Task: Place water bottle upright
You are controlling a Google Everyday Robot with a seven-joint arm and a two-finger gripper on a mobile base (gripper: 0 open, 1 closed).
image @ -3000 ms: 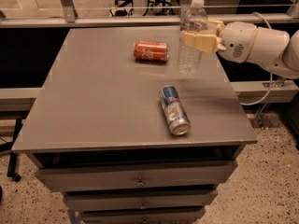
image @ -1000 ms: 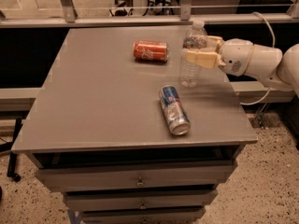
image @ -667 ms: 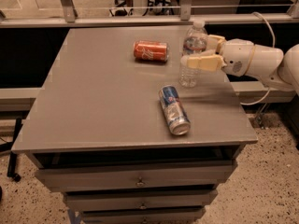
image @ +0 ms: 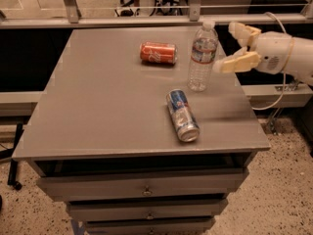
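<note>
The water bottle (image: 202, 56), clear ribbed plastic with a white cap and a pale label band, stands upright on the grey table top (image: 98, 102) near its right edge. My gripper (image: 236, 46) is just to the right of the bottle, open, its cream fingers (image: 235, 62) spread apart and clear of the bottle. Nothing is held between them. The white arm reaches in from the right edge of the view.
An orange soda can (image: 158, 53) lies on its side left of the bottle. A blue-and-silver can (image: 182, 114) lies on its side in front of it. The table's right edge is close to the bottle. Drawers sit below the top.
The gripper has let go of the bottle and drawn back to the right with its fingers spread. The bottle now stands on its own on the table.
</note>
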